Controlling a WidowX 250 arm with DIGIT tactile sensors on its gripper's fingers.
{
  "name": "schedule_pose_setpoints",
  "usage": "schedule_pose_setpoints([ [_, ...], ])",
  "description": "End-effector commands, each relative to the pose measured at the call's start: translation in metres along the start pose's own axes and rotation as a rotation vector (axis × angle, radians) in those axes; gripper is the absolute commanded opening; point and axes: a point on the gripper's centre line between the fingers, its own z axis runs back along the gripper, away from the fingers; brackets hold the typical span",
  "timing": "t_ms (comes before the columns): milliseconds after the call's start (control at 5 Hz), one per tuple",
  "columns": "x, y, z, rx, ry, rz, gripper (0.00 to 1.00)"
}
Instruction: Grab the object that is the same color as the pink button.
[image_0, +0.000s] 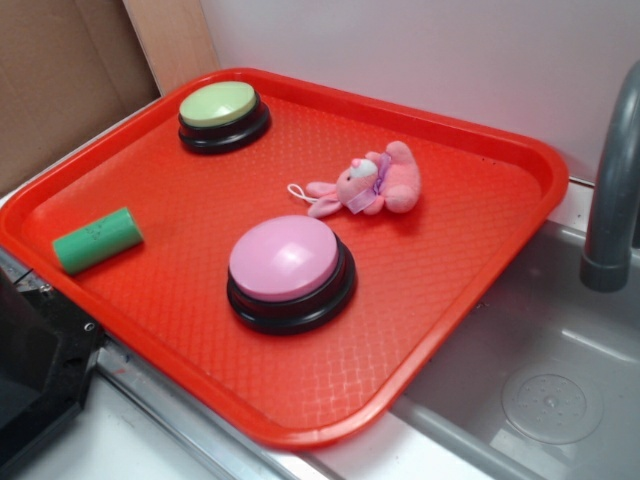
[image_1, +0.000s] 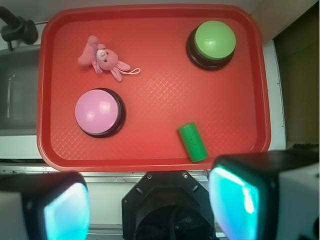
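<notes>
My hand hangs wide and empty above the tray's near rim. Pink bunny lies far-left beyond the pink button. Looks soft, light; pinch the body.

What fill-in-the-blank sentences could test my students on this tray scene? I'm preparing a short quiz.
1. The plush bunny lying on the red tray is ____ in color.
2. The button nearest the tray's far corner has a ____ dome.
3. The green cylinder is lying on its ____.
4. Both buttons, including the pink button, sit on ____ bases.

Answers: pink; green; side; black
</notes>
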Motion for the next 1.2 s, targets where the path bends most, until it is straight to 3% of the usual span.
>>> schedule_pose_setpoints([
  [0, 0.0, 0.0, 0.0, 0.0, 0.0, 0.0, 1.0],
  [200, 0.03, -0.009, -0.013, 0.043, -0.032, -0.019, 1.0],
  [600, 0.096, -0.043, -0.061, 0.078, -0.021, -0.228, 1.0],
  [800, 0.114, -0.058, -0.093, -0.026, -0.051, -0.354, 1.0],
  [1000, 0.131, -0.072, -0.125, -0.059, -0.033, -0.465, 1.0],
])
